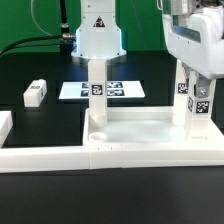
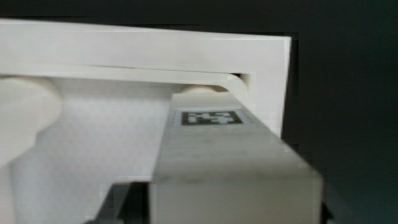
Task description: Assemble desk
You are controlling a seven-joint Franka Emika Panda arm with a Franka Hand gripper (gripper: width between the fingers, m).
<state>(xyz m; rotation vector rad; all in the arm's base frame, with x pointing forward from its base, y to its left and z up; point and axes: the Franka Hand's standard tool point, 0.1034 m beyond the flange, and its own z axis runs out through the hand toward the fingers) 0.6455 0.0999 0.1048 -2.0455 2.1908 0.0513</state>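
The white rimmed tabletop (image 1: pixel 140 128) lies by the front rail. One tagged white leg (image 1: pixel 97 92) stands upright in its corner at the exterior view's left. My gripper (image 1: pixel 192 72) is shut on a second tagged leg (image 1: pixel 190 100), held upright over the tabletop's corner at the exterior view's right. In the wrist view my gripper (image 2: pixel 231 208) grips that leg (image 2: pixel 222 160), whose far end meets the tabletop's corner (image 2: pixel 249 60). Another white leg (image 2: pixel 22 110) shows blurred beside it. A loose leg block (image 1: pixel 35 93) lies on the table at the exterior view's left.
The marker board (image 1: pixel 125 90) lies flat behind the tabletop. A long white border rail (image 1: pixel 50 157) runs along the front and turns back at the exterior view's left (image 1: pixel 5 125). The robot base (image 1: pixel 98 35) stands at the back.
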